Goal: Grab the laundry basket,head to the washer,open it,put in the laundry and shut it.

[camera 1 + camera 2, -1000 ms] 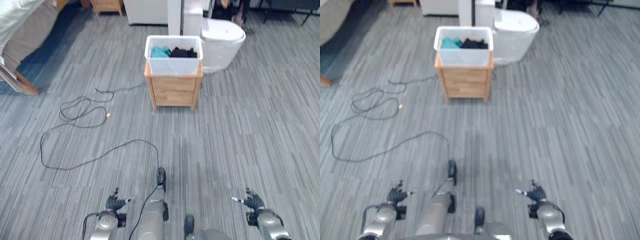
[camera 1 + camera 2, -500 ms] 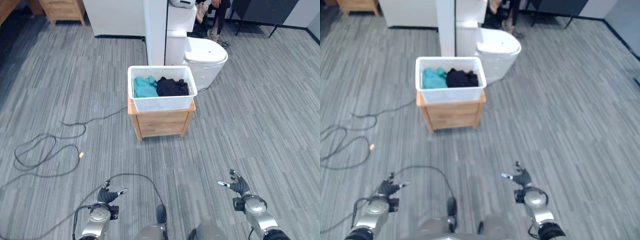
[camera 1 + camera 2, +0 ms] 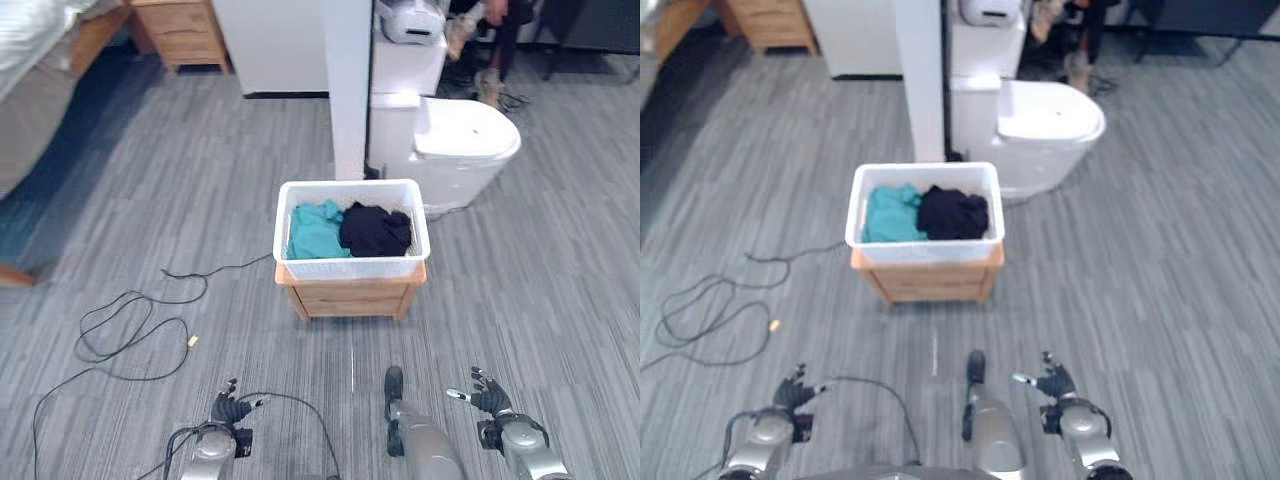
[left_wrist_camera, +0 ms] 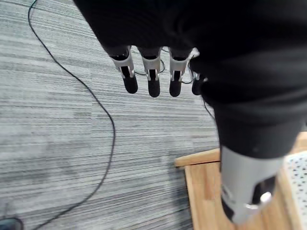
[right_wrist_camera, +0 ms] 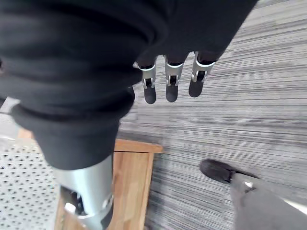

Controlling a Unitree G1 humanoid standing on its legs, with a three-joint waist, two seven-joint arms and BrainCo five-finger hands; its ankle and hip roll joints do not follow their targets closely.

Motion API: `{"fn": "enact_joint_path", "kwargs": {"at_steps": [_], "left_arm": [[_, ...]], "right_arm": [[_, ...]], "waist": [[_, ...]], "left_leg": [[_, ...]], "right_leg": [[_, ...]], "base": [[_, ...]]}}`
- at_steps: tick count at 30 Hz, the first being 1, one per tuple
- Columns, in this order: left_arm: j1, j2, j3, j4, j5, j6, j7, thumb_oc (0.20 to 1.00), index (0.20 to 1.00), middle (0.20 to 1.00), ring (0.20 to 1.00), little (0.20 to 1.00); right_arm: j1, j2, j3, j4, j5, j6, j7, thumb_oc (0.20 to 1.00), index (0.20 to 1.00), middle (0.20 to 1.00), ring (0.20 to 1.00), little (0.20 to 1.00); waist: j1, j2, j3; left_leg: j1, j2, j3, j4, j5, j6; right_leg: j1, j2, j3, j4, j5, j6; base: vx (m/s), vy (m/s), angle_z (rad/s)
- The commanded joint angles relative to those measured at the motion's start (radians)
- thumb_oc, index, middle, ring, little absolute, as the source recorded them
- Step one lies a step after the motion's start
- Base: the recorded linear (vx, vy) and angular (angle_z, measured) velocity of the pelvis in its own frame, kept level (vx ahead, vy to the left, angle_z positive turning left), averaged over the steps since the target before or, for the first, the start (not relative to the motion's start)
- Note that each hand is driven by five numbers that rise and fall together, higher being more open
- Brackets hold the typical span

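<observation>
A white laundry basket (image 3: 350, 262) holding a teal garment (image 3: 315, 230) and a black garment (image 3: 375, 228) sits on a low wooden stand (image 3: 350, 297) ahead of me. Both hands hang low over the grey floor, short of the stand and apart from it. My left hand (image 3: 232, 410) has straight fingers (image 4: 151, 79) and holds nothing. My right hand (image 3: 488, 401) is likewise open, its fingers (image 5: 169, 81) pointing at bare floor. The stand's corner (image 5: 132, 179) and the basket's mesh wall (image 5: 24, 184) show past the right hand.
A white rounded appliance (image 3: 465, 152) stands behind the basket, beside a white pillar (image 3: 347, 90). A bed (image 3: 45, 95) lies at the far left, a wooden drawer unit (image 3: 185, 30) at the back. A person's legs (image 3: 490, 45) show at the back right.
The whole picture has shifted, so the camera has moved: the basket and its stand now appear nearer and lower. Both hands stay low and open.
</observation>
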Motion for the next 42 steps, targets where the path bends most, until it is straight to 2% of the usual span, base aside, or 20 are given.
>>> {"fn": "enact_joint_path", "kwargs": {"at_steps": [1, 2, 3, 5, 6, 8, 12, 20, 26, 28, 37, 42], "left_arm": [[0.02, 0.065, -0.008, -0.045, 0.023, -0.017, -0.002, 1.0, 1.0, 1.0, 1.0, 1.0], [0.02, 0.065, -0.008, -0.045, 0.023, -0.017, -0.002, 1.0, 1.0, 1.0, 1.0, 1.0], [0.006, 0.06, -0.017, -0.04, 0.017, -0.015, 0.001, 1.0, 1.0, 1.0, 1.0, 1.0], [-0.006, 0.053, -0.026, -0.034, 0.01, -0.011, -0.002, 1.0, 1.0, 1.0, 1.0, 1.0], [-0.009, 0.054, -0.027, -0.034, 0.006, -0.012, 0.001, 1.0, 1.0, 1.0, 1.0, 1.0], [-0.019, 0.057, -0.027, -0.038, -0.013, -0.013, 0.009, 1.0, 1.0, 1.0, 1.0, 1.0], [-0.013, 0.059, -0.024, -0.041, -0.017, -0.019, 0.006, 1.0, 1.0, 1.0, 1.0, 1.0], [-0.013, 0.112, -0.002, -0.15, 0.0, -0.023, 0.021, 1.0, 1.0, 1.0, 1.0, 1.0], [-0.021, 0.132, 0.024, -0.252, -0.026, -0.043, 0.06, 1.0, 1.0, 1.0, 1.0, 1.0], [-0.061, 0.137, 0.024, -0.278, -0.023, -0.049, 0.1, 1.0, 1.0, 1.0, 1.0, 1.0], [-0.29, 0.137, -0.058, -0.132, -0.004, -0.046, 0.215, 1.0, 1.0, 1.0, 1.0, 1.0], [-0.504, 0.172, -0.138, 0.089, -0.011, -0.037, 0.291, 1.0, 1.0, 1.0, 1.0, 1.0]], "right_arm": [[-0.018, -0.048, -0.014, -0.049, 0.02, -0.033, -0.007, 1.0, 1.0, 1.0, 1.0, 1.0], [-0.018, -0.048, -0.014, -0.049, 0.02, -0.033, -0.007, 1.0, 1.0, 1.0, 1.0, 1.0], [-0.027, -0.06, -0.011, -0.037, 0.021, -0.033, -0.014, 1.0, 1.0, 1.0, 1.0, 1.0], [-0.031, -0.071, -0.021, -0.028, 0.026, -0.032, -0.023, 1.0, 1.0, 1.0, 1.0, 1.0], [-0.032, -0.072, -0.023, -0.028, 0.03, -0.033, -0.028, 1.0, 1.0, 1.0, 1.0, 1.0], [-0.035, -0.075, -0.031, -0.016, 0.041, -0.036, -0.042, 1.0, 1.0, 1.0, 1.0, 1.0], [-0.031, -0.062, -0.038, 0.008, 0.028, -0.031, -0.034, 1.0, 1.0, 1.0, 1.0, 1.0], [-0.056, -0.067, -0.016, -0.06, -0.03, -0.024, -0.042, 1.0, 1.0, 1.0, 1.0, 1.0], [-0.112, -0.098, 0.015, -0.119, -0.078, -0.024, -0.062, 1.0, 1.0, 1.0, 1.0, 1.0], [-0.178, -0.106, 0.045, -0.114, -0.094, -0.017, -0.083, 1.0, 1.0, 1.0, 1.0, 1.0], [-0.433, -0.066, 0.156, -0.005, -0.072, 0.001, -0.155, 1.0, 1.0, 1.0, 1.0, 1.0], [-0.634, -0.004, 0.24, 0.16, 0.016, 0.001, -0.189, 1.0, 1.0, 1.0, 1.0, 1.0]], "waist": [[-0.023, -0.042, -0.045], [-0.024, -0.041, -0.045], [-0.017, -0.053, -0.043], [-0.013, -0.066, -0.036], [-0.01, -0.066, -0.031], [0.005, -0.059, -0.016], [0.009, -0.051, -0.035], [0.021, -0.057, -0.04], [0.037, -0.055, -0.039], [0.045, -0.053, -0.026], [0.055, -0.038, 0.038], [0.061, -0.036, 0.08]], "left_leg": [[-0.123, 0.049, 0.002, 0.089, 0.046, -0.043], [-0.124, 0.05, 0.001, 0.091, 0.045, -0.043], [-0.182, 0.044, -0.003, 0.097, 0.036, -0.03], [-0.236, 0.051, 0.02, 0.047, 0.0, -0.016], [-0.257, 0.06, 0.03, 0.013, 0.013, -0.018], [-0.285, 0.08, 0.029, -0.067, 0.078, -0.034], [-0.243, 0.073, 0.015, -0.14, 0.088, -0.034], [-0.202, 0.041, 0.043, -0.141, 0.045, 0.003], [-0.202, 0.037, 0.048, -0.141, 0.035, 0.009], [-0.218, 0.036, 0.044, -0.143, 0.04, 0.009], [-0.339, 0.038, 0.029, -0.158, 0.092, 0.004], [-0.411, 0.043, 0.018, -0.176, 0.143, -0.004]], "right_leg": [[0.06, -0.032, -0.001, -0.024, -0.156, 0.135], [0.061, -0.031, -0.002, -0.025, -0.156, 0.134], [0.089, -0.032, 0.006, -0.039, -0.177, 0.129], [0.119, -0.04, 0.007, -0.053, -0.197, 0.133], [0.126, -0.041, 0.009, -0.053, -0.201, 0.133], [0.145, -0.034, 0.015, -0.045, -0.214, 0.131], [0.177, -0.032, 0.028, -0.033, -0.227, 0.138], [0.165, -0.056, 0.084, -0.031, -0.207, 0.159], [0.161, -0.061, 0.095, -0.043, -0.201, 0.163], [0.144, -0.064, 0.096, -0.043, -0.196, 0.164], [0.003, -0.065, 0.092, -0.01, -0.172, 0.161], [-0.081, -0.059, 0.087, 0.017, -0.157, 0.16]], "base": [[0.18, -0.123, -0.04], [0.21, -0.108, -0.13], [0.2, -0.087, -0.24], [0.19, -0.043, -0.06], [0.1, 0.044, 0.14], [0.07, 0.063, -0.01], [0.14, 0.125, -0.68], [0.06, 0.087, -0.18], [0.03, 0.006, -0.02], [-0.02, -0.059, 0.02], [-0.1, -0.05, 0.02], [-0.08, -0.039, -0.02]]}}
